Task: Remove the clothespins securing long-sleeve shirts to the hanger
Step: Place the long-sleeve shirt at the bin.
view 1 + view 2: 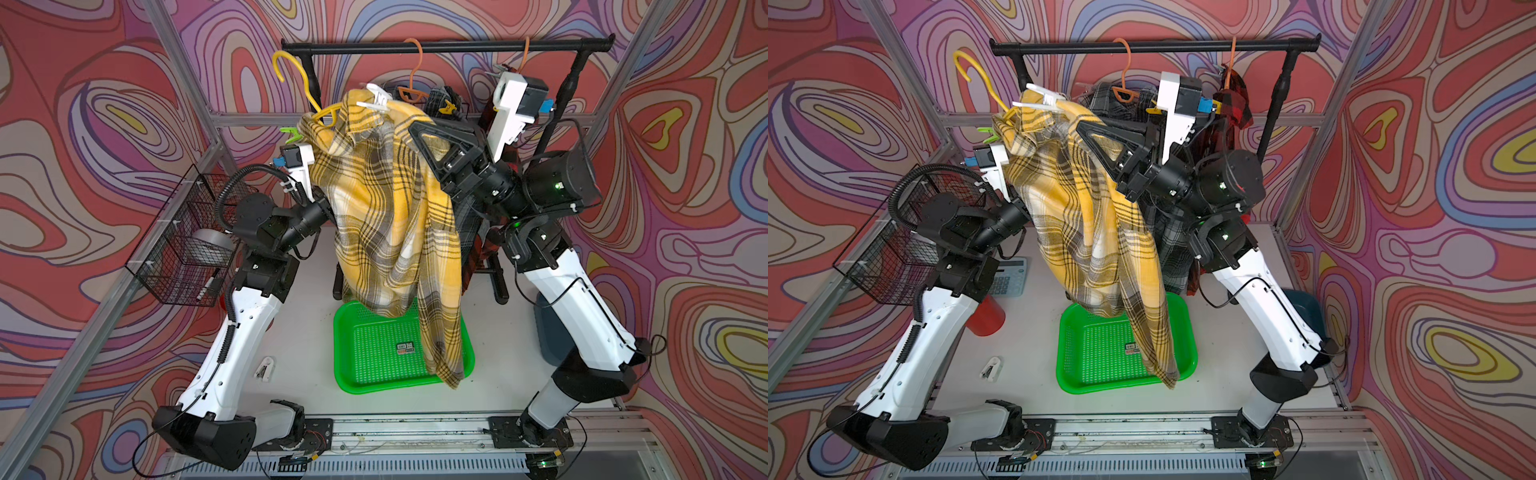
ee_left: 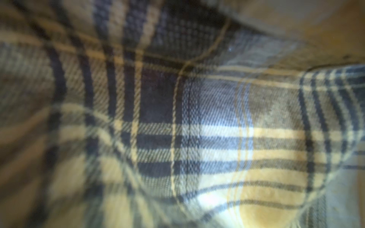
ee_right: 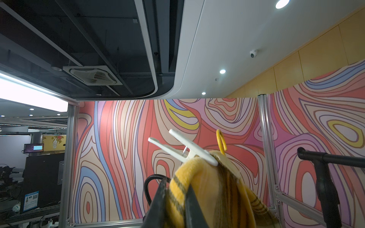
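- Yellow-black plaid shirt (image 2: 197, 128) is filling the whole left wrist view, blurred and pressing close to the lens; nothing else is showing there.
- Under that shirt the left gripper is lying hidden in both top views. Its jaws are sitting fully closed, but I cannot tell on what. Only the left arm (image 1: 291, 220) is showing, reaching in from the side.
- Opposite it, the right gripper (image 3: 175, 186) is pinching a fold of the same shirt, jaws drawn narrow around the cloth, holding it up in front of the black rail (image 1: 457, 45).
- Inside the shirt the yellow hanger (image 1: 309, 93) is riding along, its hook hanging clear of the rail.
- Just beyond the right fingertips, the white clothespin (image 3: 186, 151) is biting the shirt's shoulder, between them and the hanger hook. Its long axis is roughly continuing the line of the jaws, slightly skewed: biting end nearest them, splayed handles pointing away toward the left arm's side.
- On the other shoulder the green clothespin (image 1: 293, 134) is clipping the cloth just beside the left wrist's camera mount.
- Further back, the yellow clothespin (image 1: 1154, 110) is sitting on the grey plaid shirt (image 1: 1171, 249) hanging at the rail.
- Judging by this, the right arm is nearer the white pin but is occupied with the cloth; the handles are facing the left arm.
- Below the hem the green tray (image 1: 345, 374) is waiting.
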Robot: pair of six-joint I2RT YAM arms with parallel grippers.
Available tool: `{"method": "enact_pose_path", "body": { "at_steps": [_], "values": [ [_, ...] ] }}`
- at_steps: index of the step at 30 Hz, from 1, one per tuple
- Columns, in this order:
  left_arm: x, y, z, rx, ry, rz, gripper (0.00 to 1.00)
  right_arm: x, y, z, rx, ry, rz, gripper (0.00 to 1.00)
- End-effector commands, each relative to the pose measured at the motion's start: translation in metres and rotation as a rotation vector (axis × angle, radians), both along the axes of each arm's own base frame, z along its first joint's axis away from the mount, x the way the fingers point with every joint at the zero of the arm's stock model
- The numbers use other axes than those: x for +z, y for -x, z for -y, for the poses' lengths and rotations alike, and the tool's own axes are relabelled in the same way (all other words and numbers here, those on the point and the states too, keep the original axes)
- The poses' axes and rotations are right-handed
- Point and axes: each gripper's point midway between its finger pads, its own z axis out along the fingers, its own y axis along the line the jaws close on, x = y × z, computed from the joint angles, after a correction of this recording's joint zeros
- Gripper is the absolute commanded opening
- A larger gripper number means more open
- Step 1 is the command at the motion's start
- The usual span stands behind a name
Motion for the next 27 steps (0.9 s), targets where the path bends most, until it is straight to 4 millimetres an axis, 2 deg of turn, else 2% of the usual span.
{"method": "enact_pose_path", "body": {
  "at_steps": [1,8,13,16,19,24,27],
  "values": [
    [0.064,0.066,0.001,-0.048,0.025,0.229,0.0,-0.017,-0.018,-0.007,-0.05,0.023,-0.04,0.0],
    [0.096,0.086,0.012,-0.065,0.013,0.304,0.0,-0.014,-0.02,-0.009,-0.048,0.008,-0.03,0.0],
    [0.11,0.092,0.012,-0.049,0.027,0.326,0.0,-0.012,-0.029,-0.019,-0.025,0.009,-0.032,0.0],
    [0.115,0.1,0.014,-0.063,0.035,0.338,0.0,-0.018,-0.035,-0.025,-0.019,0.02,-0.046,0.0],
    [0.103,0.096,0.021,-0.068,0.027,0.3,0.0,-0.027,-0.041,-0.029,-0.022,0.031,-0.063,0.0],
    [0.057,0.082,0.036,-0.067,0.047,0.193,0.0,-0.045,-0.052,-0.037,-0.032,0.065,-0.097,0.0],
    [0.04,0.086,0.049,-0.078,0.048,0.173,0.0,-0.059,-0.059,-0.039,-0.038,0.085,-0.121,0.0]
  ]
}}
